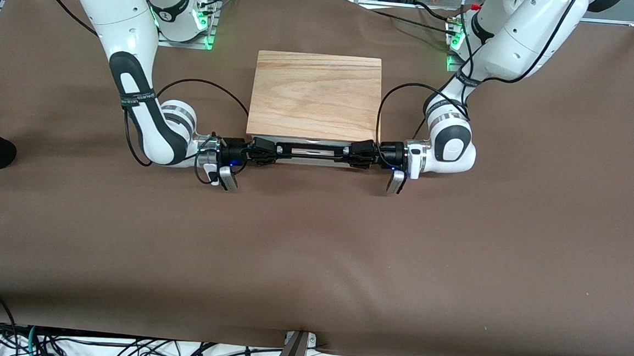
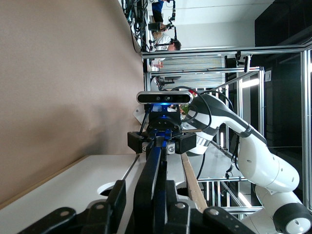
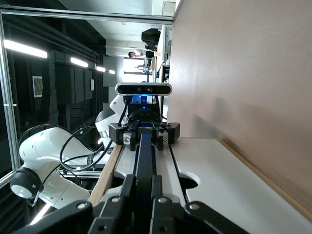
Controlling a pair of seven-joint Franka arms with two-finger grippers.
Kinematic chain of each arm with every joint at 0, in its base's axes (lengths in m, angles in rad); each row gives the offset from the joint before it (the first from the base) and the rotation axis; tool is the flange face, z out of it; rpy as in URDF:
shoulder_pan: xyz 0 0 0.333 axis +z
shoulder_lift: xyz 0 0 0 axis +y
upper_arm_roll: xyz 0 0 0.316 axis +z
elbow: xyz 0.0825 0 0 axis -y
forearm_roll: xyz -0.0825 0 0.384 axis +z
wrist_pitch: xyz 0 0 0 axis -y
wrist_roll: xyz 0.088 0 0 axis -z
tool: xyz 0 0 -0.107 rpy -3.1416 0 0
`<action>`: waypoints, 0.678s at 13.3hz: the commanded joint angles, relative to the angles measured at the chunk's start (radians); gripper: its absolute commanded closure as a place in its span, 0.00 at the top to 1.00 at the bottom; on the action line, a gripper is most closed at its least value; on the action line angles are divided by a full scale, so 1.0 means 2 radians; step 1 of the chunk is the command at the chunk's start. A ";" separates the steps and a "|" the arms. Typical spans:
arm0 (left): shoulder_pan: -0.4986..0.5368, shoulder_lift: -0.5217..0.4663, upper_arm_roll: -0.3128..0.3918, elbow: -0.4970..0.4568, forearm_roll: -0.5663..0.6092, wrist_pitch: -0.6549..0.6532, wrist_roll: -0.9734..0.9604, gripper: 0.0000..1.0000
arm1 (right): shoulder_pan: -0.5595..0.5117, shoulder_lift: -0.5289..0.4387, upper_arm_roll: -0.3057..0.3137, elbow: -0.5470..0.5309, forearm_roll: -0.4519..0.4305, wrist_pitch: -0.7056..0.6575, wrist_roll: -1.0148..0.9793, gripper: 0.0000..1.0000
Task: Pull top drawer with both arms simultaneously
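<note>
Item: top drawer (image 1: pixel 312 151). It is seated in the light-oak cabinet (image 1: pixel 315 95) at mid-counter and is judged barely drawn, if at all; only a thin strip of its white front panel is seen below the cabinet's near edge. Its black bar handle (image 1: pixel 312 146) runs lengthwise between the two tools.

Item: right tool (image 1: pixel 266 152). It is set level at the handle's end toward the right arm's base, clenched on the bar, as its wrist view confirms.

Item: left tool (image 1: pixel 358 154). It is set level at the handle's other end. Its fingers are closing about the bar and have yet to grasp it.

Reason for placement: the bar is being taken at both ends so that the pull is judged to be shared evenly and the drawer kept from skewing in its runners.

Edges and room: the brown counter (image 1: pixel 312 255) in front of the drawer, nearer the front camera than both tools, carries nothing. The panel's top edge, with its small notch (image 3: pixel 191 181), lies just beside the bar.
</note>
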 commanded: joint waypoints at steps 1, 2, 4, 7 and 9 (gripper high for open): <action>-0.005 -0.004 -0.004 -0.044 -0.009 -0.007 0.029 0.33 | 0.004 0.001 0.001 0.006 0.002 0.003 0.004 0.00; -0.005 -0.004 -0.004 -0.049 -0.009 -0.007 0.029 0.30 | 0.004 0.001 0.001 0.009 0.002 0.003 0.005 0.00; -0.005 -0.005 -0.004 -0.054 -0.009 -0.007 0.029 0.19 | 0.004 0.001 0.001 0.009 0.002 0.003 0.005 0.00; -0.005 -0.008 -0.010 -0.060 -0.009 -0.008 0.028 0.11 | 0.003 0.001 0.001 0.009 0.002 0.002 0.005 0.00; -0.004 -0.008 -0.011 -0.060 -0.009 -0.008 0.028 0.06 | 0.003 0.001 0.001 0.011 0.003 0.002 0.005 0.00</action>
